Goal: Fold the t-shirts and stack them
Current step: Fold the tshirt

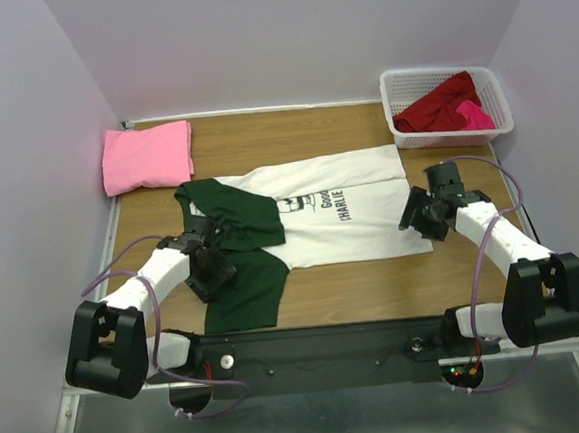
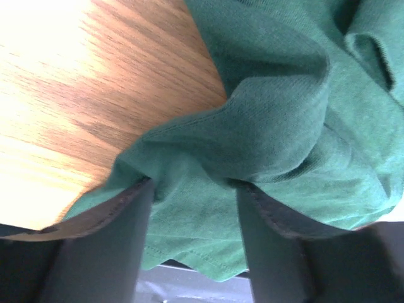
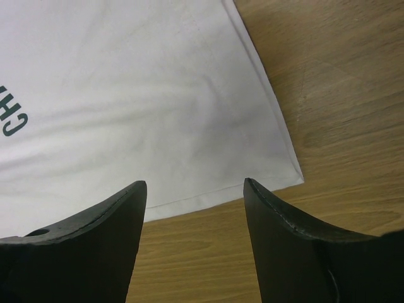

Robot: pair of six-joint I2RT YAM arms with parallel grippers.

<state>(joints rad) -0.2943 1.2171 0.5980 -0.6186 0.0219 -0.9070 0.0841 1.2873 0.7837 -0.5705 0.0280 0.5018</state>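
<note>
Wooden table (image 1: 375,285) is covered at its middle by the white Charlie Brown tee (image 1: 354,206), its body spread flat and its dark green sleeves rumpled toward the left arm; a folded pink tee (image 1: 147,157) is seen at the far left corner; dark red (image 1: 441,104) and magenta (image 1: 474,115) tees lie in the white lattice basket (image 1: 392,93) at the far right. The left gripper (image 2: 194,189) is set at the near sleeve (image 2: 271,126); green cloth is bunched between its parted fingers, but whether it is pinched cannot be told. The right gripper (image 3: 194,183) is held with jaws apart and empty just above the hem corner (image 3: 297,180). Folding of this tee is judged to be the step in hand; a firm pinch on sleeve and hem is called for next, then both edges carried across together.
</note>
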